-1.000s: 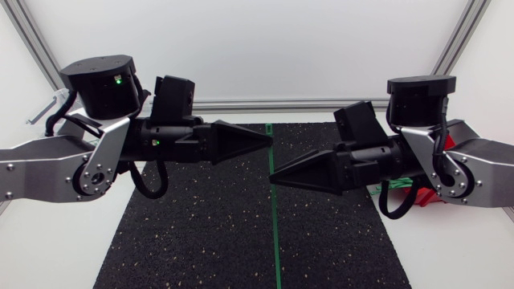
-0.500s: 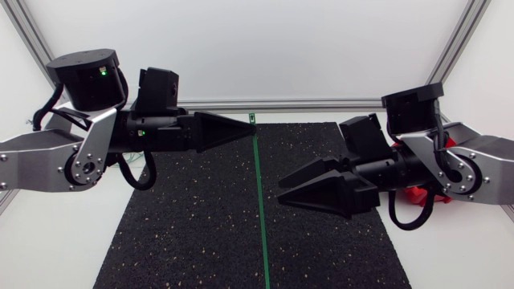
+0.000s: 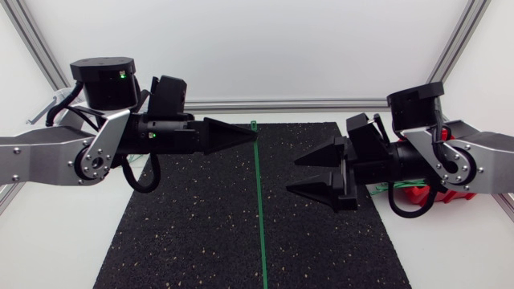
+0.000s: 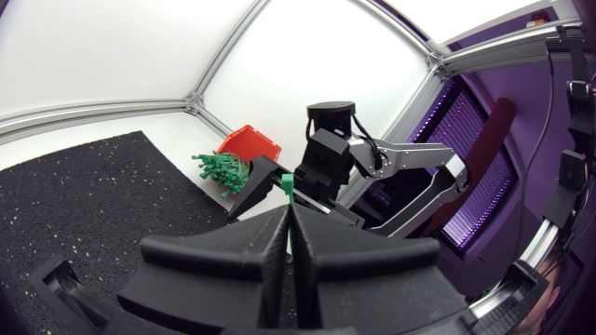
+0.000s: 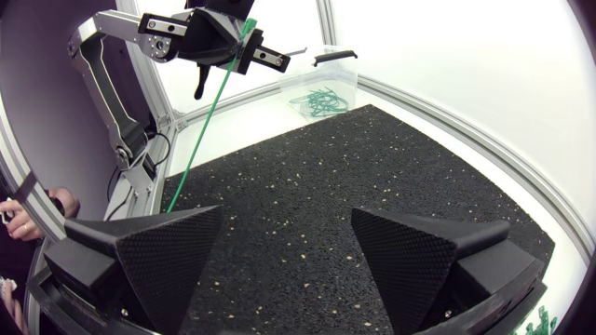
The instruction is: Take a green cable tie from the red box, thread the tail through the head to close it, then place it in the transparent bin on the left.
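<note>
Black speckled rubber mat (image 3: pixel 201 233) lay under both arms. In the head view the red box (image 3: pixel 419 195) sat at 3 o'clock behind the right arm, with a bundle of spare ties (image 4: pixel 220 170) spilling from its mouth. The transparent bin (image 5: pixel 326 67), off the mat's far corner at 10 o'clock, held a few looped ties (image 5: pixel 318 97).

The left gripper (image 3: pixel 255 135) was pinched tight on the green cable tie (image 3: pixel 260 209) near its head. The strap's long axis ran from 12 to 6 o'clock, tail free. The right gripper (image 3: pixel 292 175) stood with its fingers spread wide and nothing in them, at the strap's 3 o'clock, near but apart. It looked best placed to catch the tail.
</note>
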